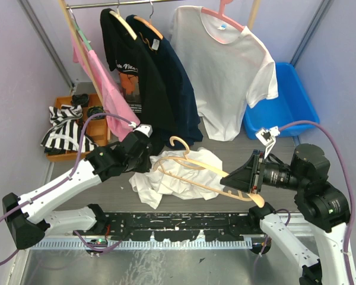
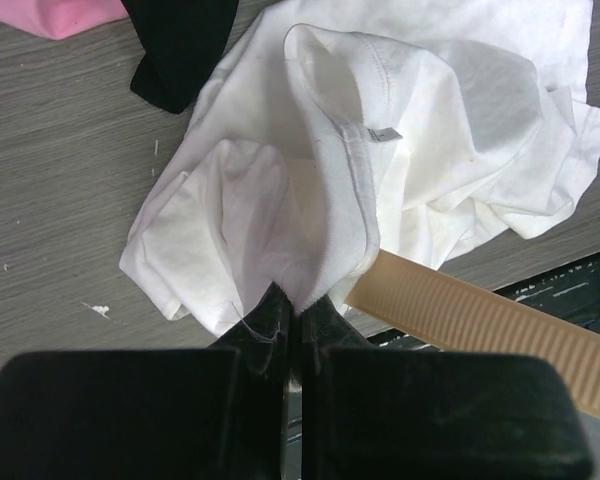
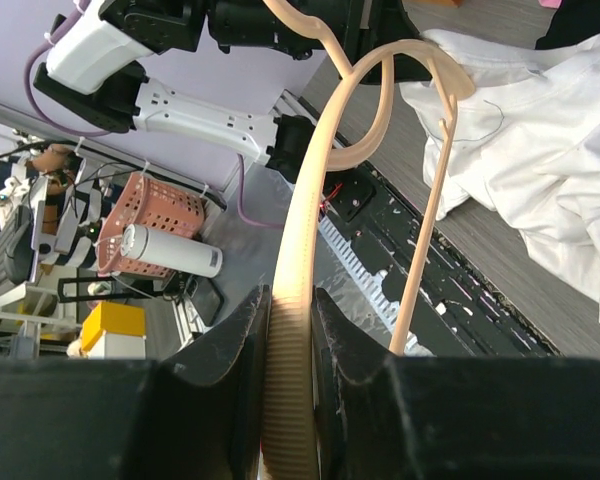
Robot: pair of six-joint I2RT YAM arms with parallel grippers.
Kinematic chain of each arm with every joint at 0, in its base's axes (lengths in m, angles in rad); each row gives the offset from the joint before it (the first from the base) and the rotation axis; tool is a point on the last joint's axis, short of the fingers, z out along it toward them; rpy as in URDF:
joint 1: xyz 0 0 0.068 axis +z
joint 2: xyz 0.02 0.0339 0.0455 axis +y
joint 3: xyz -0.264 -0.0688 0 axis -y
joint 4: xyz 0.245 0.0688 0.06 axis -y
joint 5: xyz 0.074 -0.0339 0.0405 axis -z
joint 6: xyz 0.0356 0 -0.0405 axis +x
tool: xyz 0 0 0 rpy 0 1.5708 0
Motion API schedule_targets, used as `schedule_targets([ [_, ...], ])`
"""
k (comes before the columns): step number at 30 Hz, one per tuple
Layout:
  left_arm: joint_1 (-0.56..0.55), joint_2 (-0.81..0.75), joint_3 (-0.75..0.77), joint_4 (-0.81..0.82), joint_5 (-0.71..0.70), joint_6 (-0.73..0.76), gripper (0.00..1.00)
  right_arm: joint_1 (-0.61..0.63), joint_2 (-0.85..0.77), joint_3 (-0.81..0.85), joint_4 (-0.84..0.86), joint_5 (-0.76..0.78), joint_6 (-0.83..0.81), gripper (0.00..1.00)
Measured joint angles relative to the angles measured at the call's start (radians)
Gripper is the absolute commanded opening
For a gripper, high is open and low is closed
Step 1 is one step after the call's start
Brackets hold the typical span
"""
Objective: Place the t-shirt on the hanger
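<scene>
Your left gripper is pinched closed on a fold of the shirt, which lies crumpled on the table. Your right gripper clamps one arm of the hanger, which reaches across the shirt. Only the left wrist view shows the neck label.

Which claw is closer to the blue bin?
Right. The right claw, shut on the hanger, sits just in front of the blue bin; the left claw, pinching the t-shirt, is farther left.

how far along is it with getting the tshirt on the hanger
Done so far: both are gripped, the right gripper shut on the hanger, the left gripper pinching a fold of the t-shirt. In hand: hanger held over the shirt. Left: the shirt is crumpled on the table, not threaded on.
</scene>
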Motion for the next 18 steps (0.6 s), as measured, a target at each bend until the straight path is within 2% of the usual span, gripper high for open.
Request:
schedule_targets([
  [9,0.000,-0.015,0.011,-0.026,-0.001,0.019,0.00,0.000,0.030,-0.034,0.065,-0.025,0.014,0.01],
  [18,0.000,-0.045,0.045,-0.062,-0.008,0.027,0.00,0.000,0.112,0.075,0.066,-0.004,-0.009,0.01],
])
